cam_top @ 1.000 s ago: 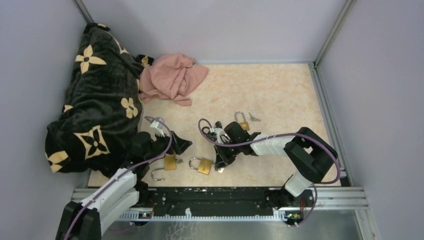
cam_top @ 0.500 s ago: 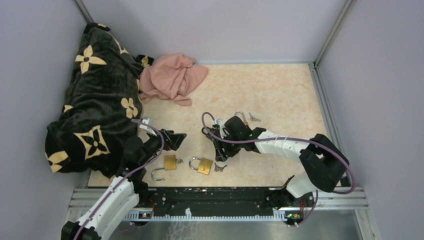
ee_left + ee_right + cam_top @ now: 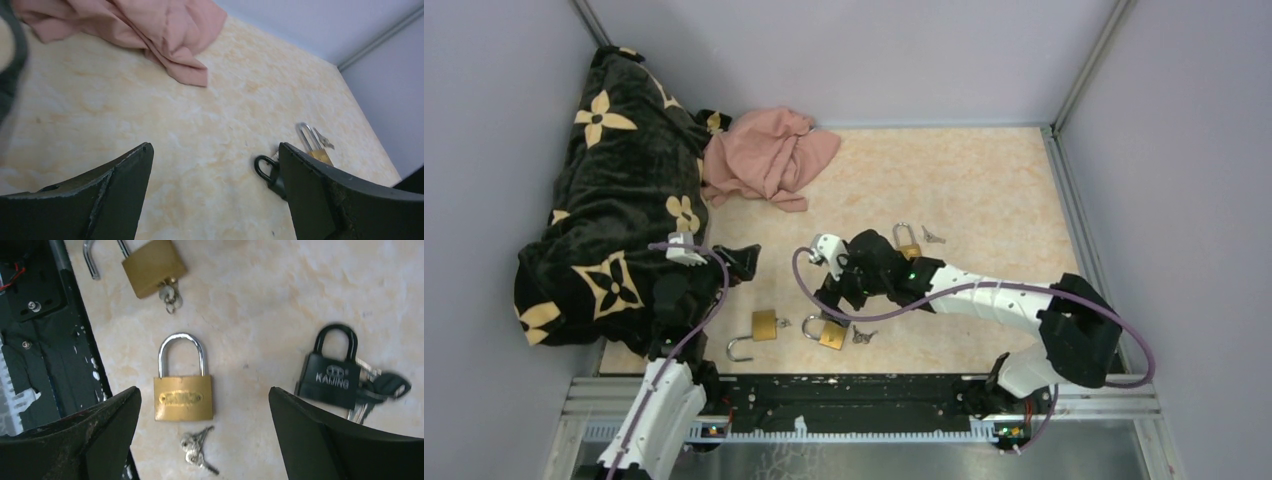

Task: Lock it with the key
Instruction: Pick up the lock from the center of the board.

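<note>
The pale, marbled surface carries a dark blanket with yellow flowers, heaped along its left side. A crumpled pink cloth lies at the back, touching the blanket.

Near the front edge lies an open brass padlock, its shackle swung free and a key stuck in its base. Just beside it to the right lies a shut brass padlock, with loose keys just off its base. Further in sits a black padlock, its shackle closed and a bunch of keys touching it. Toward the back, well apart from the front pair, lies a small brass padlock with a small key beside it.
</note>
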`<state>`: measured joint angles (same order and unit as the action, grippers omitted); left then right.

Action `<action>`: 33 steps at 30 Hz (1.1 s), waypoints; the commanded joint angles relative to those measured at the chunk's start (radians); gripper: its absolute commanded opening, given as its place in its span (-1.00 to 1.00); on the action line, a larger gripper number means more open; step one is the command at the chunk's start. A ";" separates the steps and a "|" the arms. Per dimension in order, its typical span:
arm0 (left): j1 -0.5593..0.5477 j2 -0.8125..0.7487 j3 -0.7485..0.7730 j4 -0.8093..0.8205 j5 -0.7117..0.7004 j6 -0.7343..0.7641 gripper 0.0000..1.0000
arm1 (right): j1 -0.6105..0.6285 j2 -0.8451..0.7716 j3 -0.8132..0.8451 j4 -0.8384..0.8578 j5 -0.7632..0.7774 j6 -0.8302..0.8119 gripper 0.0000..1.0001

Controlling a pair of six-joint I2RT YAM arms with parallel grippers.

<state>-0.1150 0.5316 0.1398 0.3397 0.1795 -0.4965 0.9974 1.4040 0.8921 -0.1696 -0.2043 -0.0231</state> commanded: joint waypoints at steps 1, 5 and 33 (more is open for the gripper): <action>0.123 -0.050 -0.020 0.041 0.000 0.019 0.97 | 0.034 0.078 0.077 0.225 -0.156 -0.253 0.97; 0.239 -0.100 -0.022 0.058 0.023 0.046 0.97 | 0.066 0.209 0.153 0.322 -0.260 -0.334 0.97; 0.136 -0.039 0.329 -0.428 -0.119 0.331 0.97 | 0.211 0.786 0.594 0.002 -0.118 -0.419 0.87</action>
<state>0.0296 0.5064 0.4187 -0.0269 0.1028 -0.1959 1.1652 2.1807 1.4998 -0.1234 -0.4274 -0.4606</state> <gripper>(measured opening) 0.987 0.972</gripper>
